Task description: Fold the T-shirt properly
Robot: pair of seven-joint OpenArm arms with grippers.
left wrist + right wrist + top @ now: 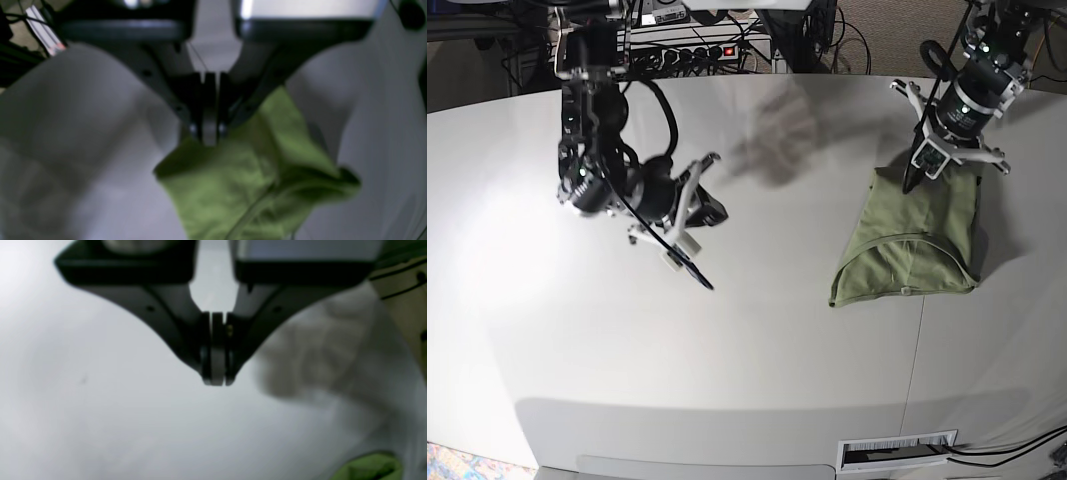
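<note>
Green cloth dominates the far right of the base view: the T-shirt (pixel 911 245) lies bunched and partly folded on the white table (pixel 757 350), its lower hem forming a rounded, doubled edge toward the camera and its upper end lying flat. Above that end hovers the left gripper (pixel 914 180), its jaws pressed together on nothing; the left wrist view, though blurred, shows the fingertips (pixel 209 133) closed with green cloth well below them, the T-shirt (pixel 253 186) lying on the table beneath in soft wrinkles. Well apart, on the left of the base view, the right gripper (pixel 711 210) hangs above bare tabletop, tilted with its tip pointing down toward the front. Its jaws are fully closed with nothing between them, as the right wrist view confirms: the two fingers (pixel 217 373) meet pad to pad over plain white surface, and only a small corner of the T-shirt (pixel 370 468) shows at that picture's lower right edge. A dark shadow of the arm falls on the table between the two arms. Behind the table's far edge runs a power strip (pixel 689 52) with a red light, among tangled cables (pixel 867 40).
</note>
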